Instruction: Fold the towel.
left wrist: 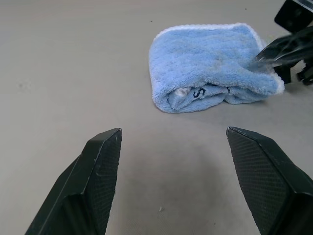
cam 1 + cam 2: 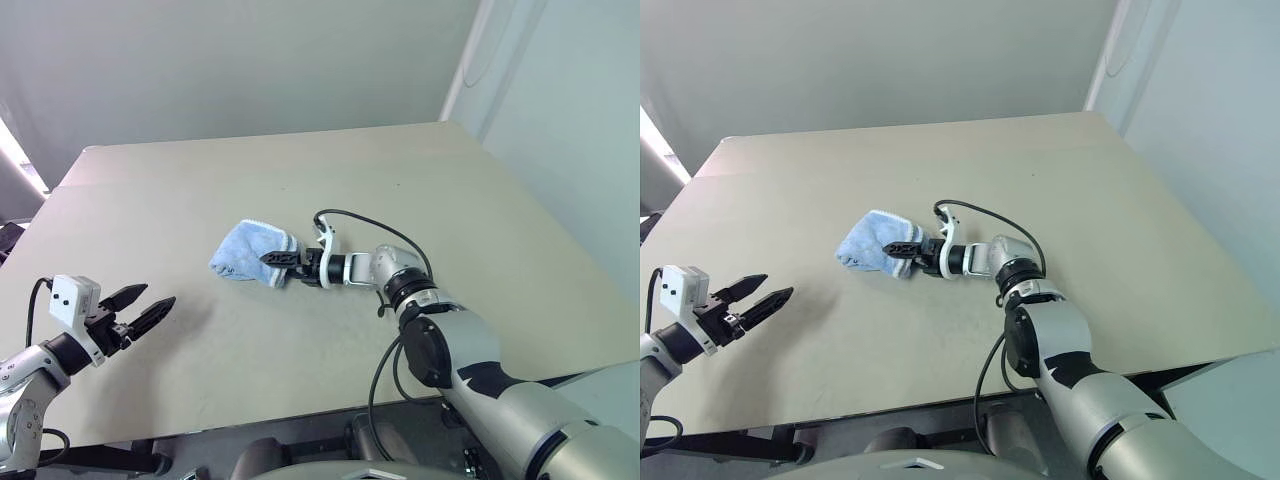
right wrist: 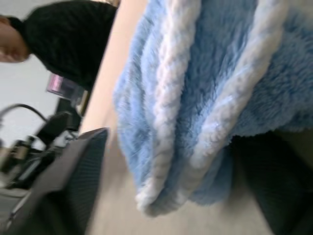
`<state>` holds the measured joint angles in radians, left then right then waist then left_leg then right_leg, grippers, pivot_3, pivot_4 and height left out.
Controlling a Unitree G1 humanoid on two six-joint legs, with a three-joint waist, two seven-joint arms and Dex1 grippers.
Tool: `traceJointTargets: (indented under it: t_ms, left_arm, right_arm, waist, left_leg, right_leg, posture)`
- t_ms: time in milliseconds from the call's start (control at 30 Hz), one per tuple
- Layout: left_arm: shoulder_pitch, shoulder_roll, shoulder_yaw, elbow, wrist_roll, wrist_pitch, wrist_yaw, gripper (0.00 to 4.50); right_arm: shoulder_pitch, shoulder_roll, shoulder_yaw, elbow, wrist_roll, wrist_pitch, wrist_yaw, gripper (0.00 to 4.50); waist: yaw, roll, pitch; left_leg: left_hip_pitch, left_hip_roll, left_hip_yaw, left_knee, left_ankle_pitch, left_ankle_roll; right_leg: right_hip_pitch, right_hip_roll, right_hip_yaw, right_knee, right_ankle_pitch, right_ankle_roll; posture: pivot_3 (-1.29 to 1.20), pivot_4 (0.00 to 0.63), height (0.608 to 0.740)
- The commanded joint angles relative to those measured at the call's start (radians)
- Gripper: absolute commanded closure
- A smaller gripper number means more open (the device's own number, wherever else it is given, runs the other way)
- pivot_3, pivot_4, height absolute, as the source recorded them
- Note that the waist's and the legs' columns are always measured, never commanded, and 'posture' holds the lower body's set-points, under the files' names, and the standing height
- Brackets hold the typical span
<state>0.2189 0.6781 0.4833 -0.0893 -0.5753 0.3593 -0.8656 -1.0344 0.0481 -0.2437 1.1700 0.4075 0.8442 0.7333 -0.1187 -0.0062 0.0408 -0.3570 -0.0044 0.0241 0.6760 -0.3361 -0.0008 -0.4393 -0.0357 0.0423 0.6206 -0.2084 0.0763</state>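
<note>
- Left gripper [image 2: 140, 308]: nearest the camera, jaws apart and empty, well apart from the towel [image 2: 250, 252], pointing toward it.
- Right gripper [image 2: 281, 268]: at the towel's right end, jaws apart around its edge, grip not closed.
- Towel: mid-table [image 2: 300, 180], already doubled into a bundle; long axis left-right, open edges toward the right gripper.
- Judgement: fold laid, release step; next, back out without dragging the layers.

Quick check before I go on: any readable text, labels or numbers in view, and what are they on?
"S": dark printed letter on the towel, in the fold along its near edge.
More dark print beside it, tucked in the fold: not readable.
Nothing else readable on the table or the arms.
</note>
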Motion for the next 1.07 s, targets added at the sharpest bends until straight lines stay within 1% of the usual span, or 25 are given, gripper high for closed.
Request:
traceJointTargets:
  t_ms: [33, 100, 133, 167, 233, 300, 333, 367, 433, 467, 533, 667, 800, 900, 1067]
  left_arm:
    - [-0.034, 0.026, 0.003, 0.006, 0.003, 0.002, -0.007, 0.89]
    - [-0.046, 0.028, -0.001, 0.018, 0.008, -0.002, -0.011, 0.89]
    - [-0.05, 0.026, -0.003, 0.019, 0.008, -0.003, -0.013, 0.89]
    - [-0.051, 0.025, -0.004, 0.019, 0.007, -0.005, -0.019, 0.89]
    - [-0.05, 0.021, -0.008, 0.019, 0.012, -0.011, -0.022, 0.89]
    - [-0.057, 0.014, -0.01, 0.03, 0.026, -0.029, -0.011, 0.89]
    - [-0.063, 0.006, -0.013, 0.034, 0.035, -0.038, 0.003, 0.89]
    - [-0.068, 0.0, -0.016, 0.04, 0.042, -0.044, 0.014, 0.89]
    - [-0.066, -0.011, -0.03, 0.036, 0.051, -0.048, 0.025, 0.89]
    - [-0.064, -0.017, -0.034, 0.034, 0.053, -0.051, 0.025, 0.89]
    - [-0.051, -0.035, -0.045, 0.02, 0.06, -0.065, 0.028, 0.89]
    - [-0.033, -0.052, -0.06, 0.014, 0.063, -0.065, 0.024, 0.89]
    - [-0.037, -0.076, -0.076, 0.015, 0.078, -0.079, 0.045, 0.89]
    - [-0.033, -0.077, -0.069, 0.019, 0.077, -0.086, 0.046, 0.89]
    - [-0.055, -0.068, -0.073, 0.033, 0.084, -0.084, 0.043, 0.89]
  right_arm:
    - [-0.041, -0.044, -0.051, -0.052, 0.05, 0.07, 0.001, 0.05]
    - [-0.026, -0.073, -0.044, -0.105, 0.055, 0.106, 0.026, 0.05]
    - [0.001, -0.093, -0.009, -0.176, 0.045, 0.113, 0.06, 0.05]
    - [0.04, -0.112, 0.043, -0.27, 0.028, 0.111, 0.094, 0.05]
    - [0.161, -0.171, 0.163, -0.535, 0.01, 0.101, 0.168, 0.05]
    - [0.313, -0.256, 0.283, -0.808, -0.041, -0.019, 0.221, 0.05]
    - [0.386, -0.299, 0.317, -0.917, -0.062, -0.1, 0.249, 0.05]
    - [0.442, -0.323, 0.323, -0.997, -0.06, -0.155, 0.265, 0.05]
    - [0.518, -0.381, 0.322, -1.098, -0.032, -0.205, 0.321, 0.05]
    - [0.538, -0.394, 0.317, -1.119, -0.027, -0.226, 0.324, 0.05]
    - [0.576, -0.399, 0.298, -1.121, -0.065, -0.359, 0.287, 0.05]
    - [0.64, -0.448, 0.322, -1.096, -0.093, -0.504, 0.343, 0.05]
    - [0.654, -0.469, 0.295, -0.972, -0.059, -0.529, 0.402, 0.05]
    - [0.655, -0.47, 0.303, -0.94, -0.082, -0.59, 0.406, 0.05]
    - [0.636, -0.459, 0.285, -0.919, -0.064, -0.612, 0.397, 0.05]
  waist:
    - [0.0, 0.0, 0.0]
    - [0.0, 0.0, 0.0]
    - [0.0, 0.001, 0.0]
    - [-0.001, 0.001, 0.001]
    - [0.003, 0.0, 0.0]
    - [0.014, 0.0, 0.0]
    - [0.024, -0.001, -0.001]
    - [0.025, -0.001, 0.0]
    - [0.028, 0.0, 0.0]
    - [0.025, 0.0, 0.0]
    - [0.022, -0.001, 0.0]
    - [0.029, -0.002, 0.0]
    - [0.048, -0.004, 0.001]
    - [0.051, -0.004, 0.001]
    - [0.051, -0.004, 0.001]
  left_leg:
    - [0.0, 0.0, 0.0, 0.0, 0.0, 0.0]
    - [0.0, 0.0, 0.0, 0.0, 0.0, 0.0]
    - [0.0, 0.0, 0.0, 0.0, 0.0, 0.0]
    - [0.0, 0.0, 0.0, 0.0, 0.0, 0.0]
    - [-0.001, 0.0, 0.0, -0.002, 0.0, 0.0]
    - [0.0, 0.0, 0.0, -0.004, 0.0, 0.0]
    - [0.0, -0.001, 0.0, -0.005, 0.0, 0.0]
    - [0.0, -0.001, 0.0, -0.008, 0.0, 0.0]
    - [0.0, -0.001, 0.001, -0.009, 0.0, 0.0]
    - [0.0, -0.001, 0.001, -0.009, 0.0, 0.001]
    - [0.002, -0.001, 0.004, -0.009, 0.0, 0.001]
    - [0.011, 0.001, 0.004, -0.008, 0.0, 0.001]
    - [0.018, 0.001, 0.005, -0.008, 0.001, 0.001]
    - [0.018, 0.001, 0.005, -0.007, 0.001, 0.001]
    - [0.018, 0.001, 0.005, -0.008, 0.001, 0.001]
  right_leg:
    - [0.0, 0.0, 0.0, 0.0, 0.0, 0.0]
    - [0.0, 0.0, 0.0, -0.001, 0.0, 0.0]
    - [0.0, 0.0, 0.0, -0.001, 0.0, 0.0]
    - [0.0, 0.0, 0.0, -0.001, 0.0, 0.0]
    - [0.0, 0.0, 0.0, -0.002, 0.0, 0.0]
    - [0.0, 0.0, -0.001, -0.004, 0.0, 0.001]
    - [-0.001, 0.0, -0.001, -0.005, 0.0, 0.001]
    - [-0.001, 0.0, -0.001, -0.006, -0.001, 0.002]
    - [-0.002, 0.001, 0.0, -0.006, -0.001, 0.003]
    - [-0.002, 0.001, 0.0, -0.006, -0.001, 0.003]
    - [-0.002, 0.003, 0.002, -0.004, -0.001, 0.003]
    - [0.007, 0.005, 0.002, -0.005, -0.001, 0.002]
    - [0.014, 0.007, 0.002, -0.006, -0.003, -0.001]
    - [0.014, 0.007, 0.003, -0.006, -0.003, -0.001]
    - [0.014, 0.007, 0.003, -0.006, -0.003, -0.001]
  posture:
    - [0.0, 0.0, 0.74]
    - [0.0, 0.0, 0.74]
    - [0.0, 0.0, 0.74]
    - [0.0, 0.0, 0.74]
    - [0.0, 0.0, 0.74]
    - [0.0, 0.0, 0.74]
    - [0.0, 0.0, 0.74]
    - [0.0, 0.0, 0.74]
    - [0.0, 0.0, 0.74]
    - [0.0, 0.0, 0.74]
    - [0.0, 0.0, 0.74]
    - [0.0, 0.0, 0.74]
    - [0.0, 0.0, 0.74]
    - [0.0, 0.0, 0.74]
    - [0.0, 0.0, 0.74]
